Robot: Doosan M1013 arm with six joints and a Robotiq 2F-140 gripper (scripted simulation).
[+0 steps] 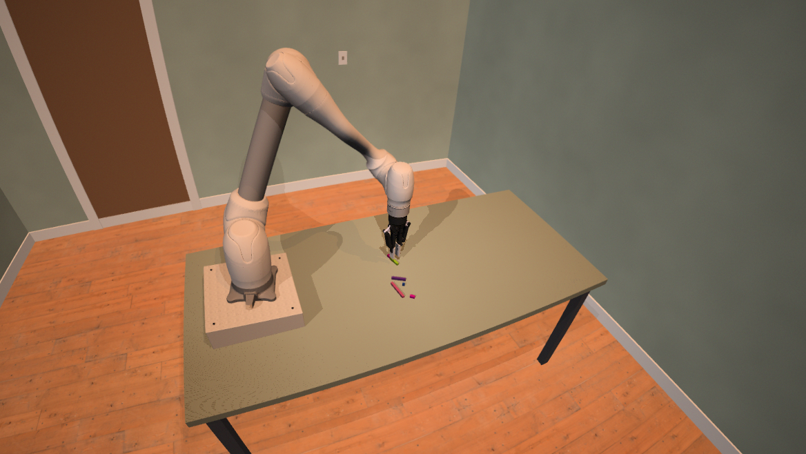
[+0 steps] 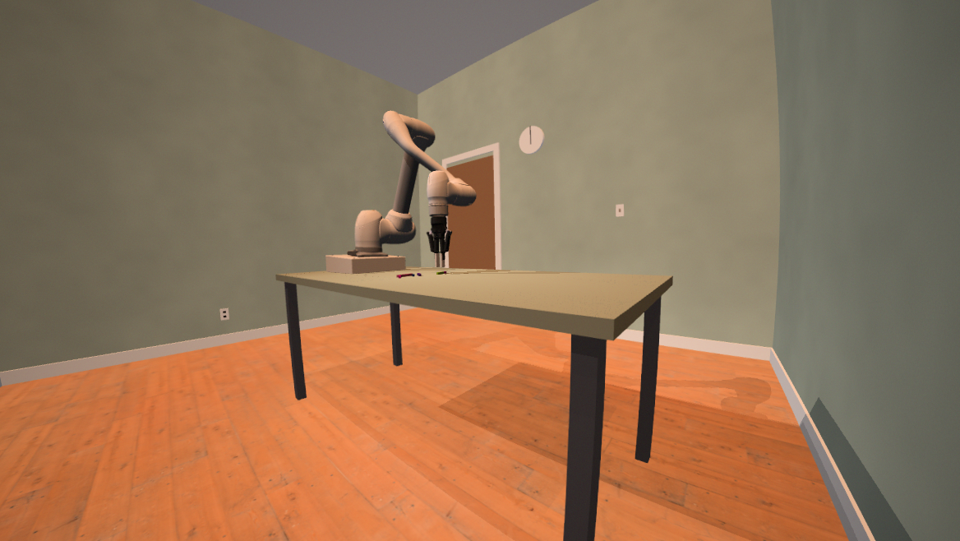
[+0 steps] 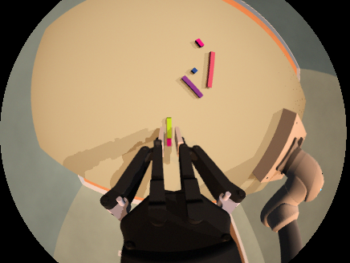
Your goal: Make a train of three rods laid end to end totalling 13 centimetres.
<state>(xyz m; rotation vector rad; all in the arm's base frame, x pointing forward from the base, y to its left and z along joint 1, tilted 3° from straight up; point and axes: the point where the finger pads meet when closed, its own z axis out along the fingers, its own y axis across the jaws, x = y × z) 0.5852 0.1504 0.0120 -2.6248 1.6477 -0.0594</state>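
Observation:
A lime rod (image 3: 168, 127) lies flat on the table with a short magenta rod (image 3: 168, 141) at its near end, in one line with it. My gripper (image 3: 169, 132) hangs just above the magenta rod with its fingers a little apart and nothing held. In the top view the gripper (image 1: 396, 247) is above the pair (image 1: 392, 259). A purple rod (image 3: 192, 86), a tiny blue rod (image 3: 194, 70), a long pink-red rod (image 3: 210, 69) and a second magenta rod (image 3: 200, 42) lie apart farther out.
The robot's base block (image 1: 252, 304) stands on the table's left part. In the top view the loose rods (image 1: 400, 286) lie in a small cluster in front of the lime rod. The table edges are far from all rods.

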